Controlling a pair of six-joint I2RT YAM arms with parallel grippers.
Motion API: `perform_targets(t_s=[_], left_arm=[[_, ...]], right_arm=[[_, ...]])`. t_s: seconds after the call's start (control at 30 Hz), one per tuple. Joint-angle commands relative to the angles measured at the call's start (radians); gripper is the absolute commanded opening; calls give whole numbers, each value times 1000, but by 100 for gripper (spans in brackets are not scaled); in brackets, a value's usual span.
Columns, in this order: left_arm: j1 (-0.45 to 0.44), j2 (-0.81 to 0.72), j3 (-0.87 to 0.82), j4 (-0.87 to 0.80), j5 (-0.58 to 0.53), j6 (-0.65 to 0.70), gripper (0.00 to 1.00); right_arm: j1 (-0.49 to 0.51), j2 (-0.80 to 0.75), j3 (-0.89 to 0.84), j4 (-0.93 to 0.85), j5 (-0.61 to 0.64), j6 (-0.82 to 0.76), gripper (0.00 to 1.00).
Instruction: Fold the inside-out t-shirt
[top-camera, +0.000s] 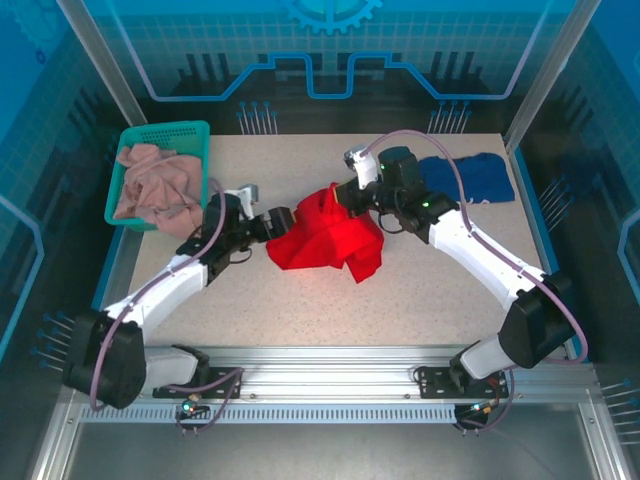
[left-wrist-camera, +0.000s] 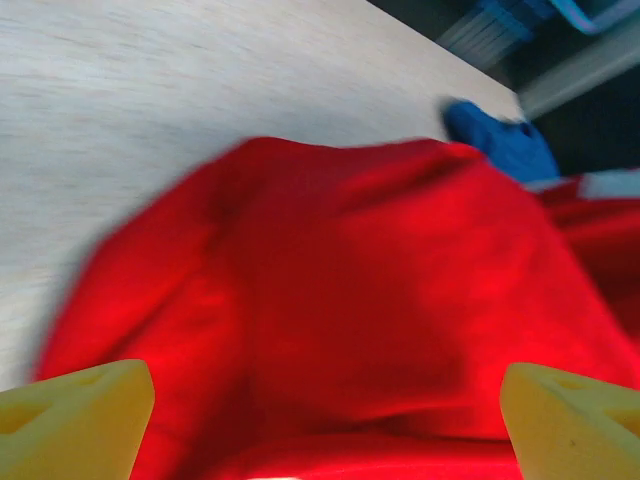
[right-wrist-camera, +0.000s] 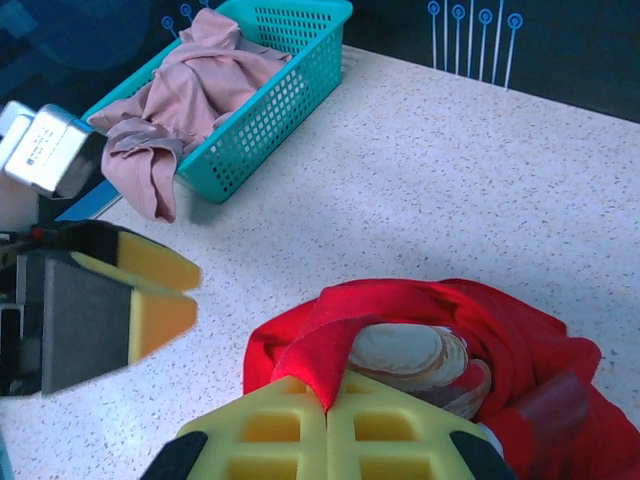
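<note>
Reaching inward from both sides, both arms meet mid-table: right gripper (right-wrist-camera: 327, 400) pinches a raised fold of the crumpled red inside-out t-shirt (top-camera: 325, 240), left gripper (top-camera: 283, 222) spread wide at its left edge. Speckled table (top-camera: 420, 300); teal basket (top-camera: 190, 130) with pinkish garment (top-camera: 150, 185) far left, blue t-shirt (top-camera: 480, 175) far right.

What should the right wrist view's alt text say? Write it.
The right gripper pinches a fold of the bright red t-shirt, bunched on the speckled table. Behind, a teal basket holds a pinkish garment.
</note>
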Motion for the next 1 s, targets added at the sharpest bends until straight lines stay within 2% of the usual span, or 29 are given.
perform_targets(t_s=[0.0, 0.07, 0.13, 0.17, 0.27, 0.3, 0.33, 0.53, 0.67, 0.8, 0.93, 0.97], left_arm=[[-41, 134, 85, 120, 154, -43, 92], [-51, 224, 143, 150, 194, -81, 91], [-54, 307, 195, 177, 235, -118, 78], [-55, 343, 212, 207, 256, -139, 64], [-52, 403, 218, 254, 241, -177, 11], [-47, 405, 204, 248, 208, -178, 2], [-37, 401, 184, 247, 175, -184, 0], [113, 318, 64, 232, 50, -238, 0], [123, 224, 23, 148, -18, -164, 0], [98, 153, -88, 185, -25, -120, 0], [35, 102, -179, 145, -88, -26, 16], [18, 90, -197, 122, -102, -10, 23]], right_arm=[[11, -7, -5, 36, -35, -17, 0], [13, -10, -10, 37, -34, -18, 0], [12, -14, -11, 33, -28, -24, 0], [13, -16, -5, 27, -24, -32, 0], [1, -29, 36, 0, 11, -45, 0], [-10, -35, 63, -4, 19, -37, 0], [-21, -39, 89, -3, 22, -23, 0], [-51, -25, 294, 52, -67, 67, 0], [-51, -38, 322, 72, -84, 89, 0], [-52, -61, 203, 39, -80, 81, 0], [-52, -116, -59, 6, -37, 78, 0], [-49, -128, -130, -9, -33, 84, 0]])
